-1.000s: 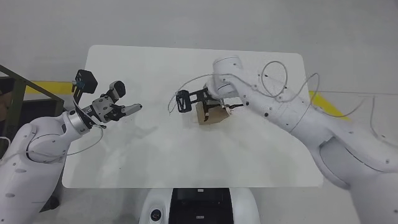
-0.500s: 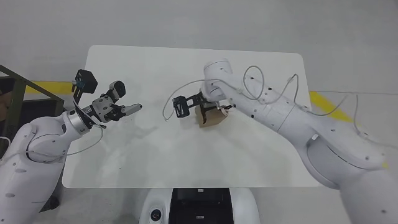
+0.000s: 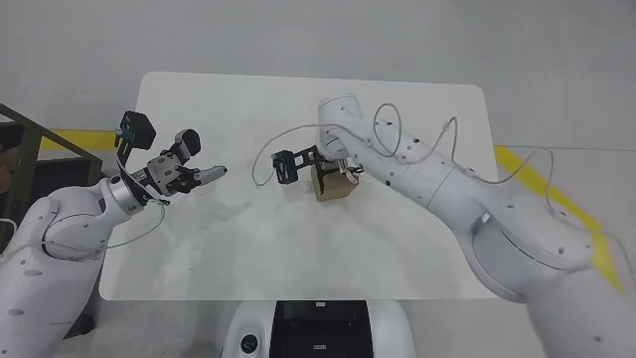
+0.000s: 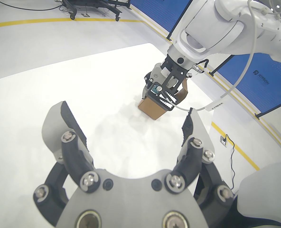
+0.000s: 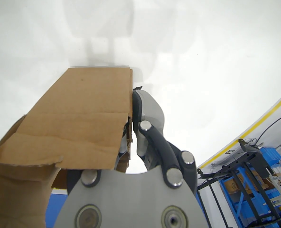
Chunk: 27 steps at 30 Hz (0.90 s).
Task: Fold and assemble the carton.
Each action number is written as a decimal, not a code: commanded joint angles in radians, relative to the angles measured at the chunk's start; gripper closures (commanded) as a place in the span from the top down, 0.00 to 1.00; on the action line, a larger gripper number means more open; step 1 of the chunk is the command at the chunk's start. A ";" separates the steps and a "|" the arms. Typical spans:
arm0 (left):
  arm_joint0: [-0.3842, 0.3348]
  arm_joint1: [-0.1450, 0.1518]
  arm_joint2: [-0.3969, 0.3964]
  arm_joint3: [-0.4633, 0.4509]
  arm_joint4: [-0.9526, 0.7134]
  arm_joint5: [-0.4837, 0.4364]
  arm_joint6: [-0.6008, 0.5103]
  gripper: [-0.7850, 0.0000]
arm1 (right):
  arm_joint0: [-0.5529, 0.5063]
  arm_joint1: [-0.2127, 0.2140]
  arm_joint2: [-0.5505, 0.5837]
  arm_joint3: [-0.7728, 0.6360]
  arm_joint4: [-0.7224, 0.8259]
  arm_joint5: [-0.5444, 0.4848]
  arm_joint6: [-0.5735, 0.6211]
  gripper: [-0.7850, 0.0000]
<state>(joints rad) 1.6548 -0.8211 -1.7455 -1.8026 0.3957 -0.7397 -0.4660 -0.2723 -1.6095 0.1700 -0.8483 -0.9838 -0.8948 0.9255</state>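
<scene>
While the carton [image 3: 335, 185] is gripped by one wall near the middle of the surface [image 3: 248, 249], it has been dragged slightly toward the surface's left edge by the right end effector [image 5: 132, 110], clamped on the cardboard. A repositioning is judged, not a fold. Brown corrugated board is seen, upright, flaps raised, one edge ragged. The left end effector [image 4: 128, 115] is held spread, unmoved, nearer that edge.
</scene>
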 commanded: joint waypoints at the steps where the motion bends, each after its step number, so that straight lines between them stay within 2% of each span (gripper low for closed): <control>1: 0.000 0.000 0.000 0.000 0.000 0.000 0.000 1.00 | -0.001 -0.006 0.000 0.016 -0.011 -0.027 -0.027 0.00; 2: 0.000 0.000 0.000 0.000 0.000 0.000 0.000 1.00 | 0.001 -0.009 0.000 0.025 -0.018 -0.036 -0.036 0.06; 3: 0.000 0.000 0.000 0.000 0.000 0.000 0.000 1.00 | 0.003 -0.013 0.000 0.034 -0.021 -0.041 -0.041 0.21; 5: 0.000 0.000 0.000 0.000 0.000 0.000 0.000 1.00 | 0.008 -0.019 0.000 0.047 -0.022 -0.049 -0.049 0.42; 8: 0.000 0.000 0.000 0.000 0.000 0.000 0.000 1.00 | 0.017 -0.028 0.000 0.062 -0.020 -0.055 -0.056 0.65; 9: 0.000 0.000 0.000 0.000 0.000 0.000 0.000 1.00 | 0.020 -0.030 0.000 0.066 -0.018 -0.057 -0.057 0.76; 10: 0.000 0.000 0.000 0.000 0.000 0.000 0.000 1.00 | 0.024 -0.033 0.000 0.069 -0.016 -0.057 -0.058 0.93; 11: 0.000 0.000 0.000 0.000 0.000 0.000 0.000 1.00 | 0.029 -0.034 0.000 0.071 -0.011 -0.056 -0.056 1.00; 19: 0.000 0.000 0.000 0.000 0.000 0.000 0.000 1.00 | 0.086 -0.017 0.024 0.057 0.036 -0.081 -0.096 1.00; 27: 0.000 0.000 0.000 0.000 0.000 0.000 0.000 1.00 | 0.100 0.065 0.117 -0.001 -0.002 -0.117 -0.242 1.00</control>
<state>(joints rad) 1.6548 -0.8211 -1.7455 -1.8026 0.3957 -0.7397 -0.4660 -0.1706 -1.5562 0.2776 -0.8383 -0.9789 -1.0125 0.7027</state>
